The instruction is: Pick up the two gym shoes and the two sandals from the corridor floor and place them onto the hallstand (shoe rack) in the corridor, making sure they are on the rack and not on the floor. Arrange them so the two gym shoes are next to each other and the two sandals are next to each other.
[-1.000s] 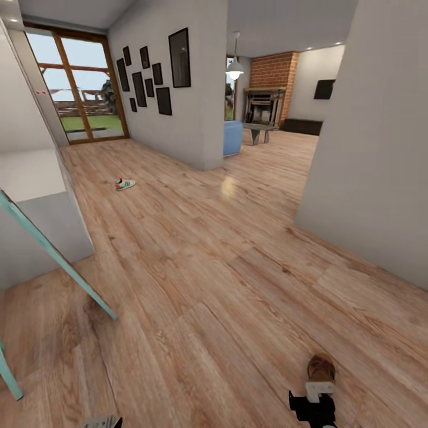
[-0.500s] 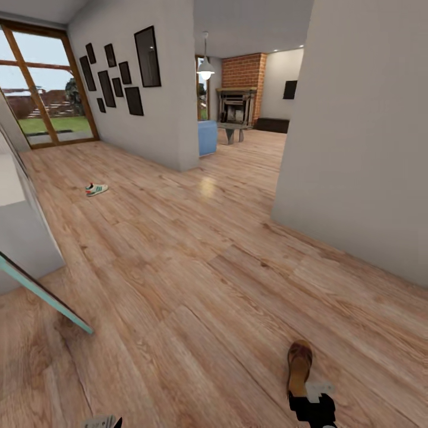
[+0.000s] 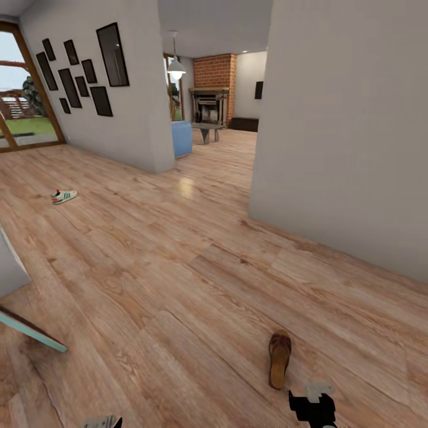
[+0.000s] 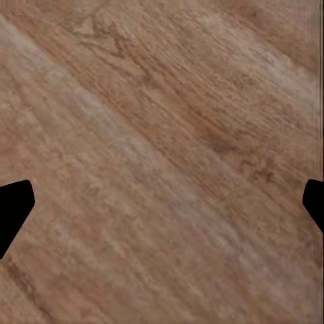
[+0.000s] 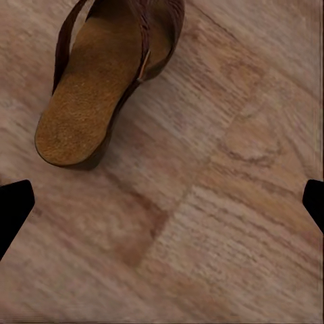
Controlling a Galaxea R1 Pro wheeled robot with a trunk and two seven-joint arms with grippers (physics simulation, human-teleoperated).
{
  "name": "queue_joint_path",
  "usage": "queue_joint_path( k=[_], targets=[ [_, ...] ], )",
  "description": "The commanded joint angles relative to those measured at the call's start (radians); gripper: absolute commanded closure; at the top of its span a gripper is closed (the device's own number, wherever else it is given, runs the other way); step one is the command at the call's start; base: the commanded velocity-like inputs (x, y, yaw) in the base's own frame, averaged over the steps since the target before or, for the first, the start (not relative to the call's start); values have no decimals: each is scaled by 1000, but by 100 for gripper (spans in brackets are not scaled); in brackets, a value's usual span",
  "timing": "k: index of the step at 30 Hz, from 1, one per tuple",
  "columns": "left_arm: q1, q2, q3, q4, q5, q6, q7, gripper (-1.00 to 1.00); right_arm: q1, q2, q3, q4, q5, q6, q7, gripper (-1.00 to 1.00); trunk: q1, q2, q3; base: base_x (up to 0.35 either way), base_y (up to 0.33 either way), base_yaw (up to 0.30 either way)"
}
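Right gripper point(image 5: 162, 206): fingers point(image 5: 13, 206) spread wide, dark tips at opposite edges of the right wrist view, nothing between them but bare plank. Holding nothing, touching nothing. In the head view the right gripper point(image 3: 313, 409) sits low, just beside the heel of a sandal.

Left gripper point(image 4: 162, 206): fingers point(image 4: 12, 209) likewise spread, tips far apart, empty, with wood grain alone between them. In the head view only a scrap of the left gripper point(image 3: 102, 422) is seen at the lower edge.

Sandal point(image 3: 279, 359): dark brown straps, tan footbed, lying flat on the corridor floor point(image 3: 178, 285), sole down. From the right wrist, the sandal point(image 5: 101, 81) has its rounded heel end nearest the gripper, clear of both fingers.

Gym shoe point(image 3: 63, 196): white with green stripe and red heel mark, on the floor well apart from the sandal, toward the wall of dark picture frames point(image 3: 83, 74).

Beyond the sandal: grey wall corner point(image 3: 333, 131). Further off, blue chair point(image 3: 182, 138), brick fireplace point(image 3: 209, 107), pendant lamp point(image 3: 176, 72).
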Motion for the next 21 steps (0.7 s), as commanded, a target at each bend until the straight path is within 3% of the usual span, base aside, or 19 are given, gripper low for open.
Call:
queue_joint_path(
  k=[1, 21],
  targets=[
    [0, 0, 9, 0, -10, -4, -4, -100, -1, 0, -8, 1, 11, -3, -3, -100, 0, 0, -1, 0, 0, -265],
    [0, 0, 9, 0, -10, -4, -4, -100, -1, 1, -8, 1, 11, -3, -3, -100, 0, 0, -1, 0, 0, -261]
  ],
)
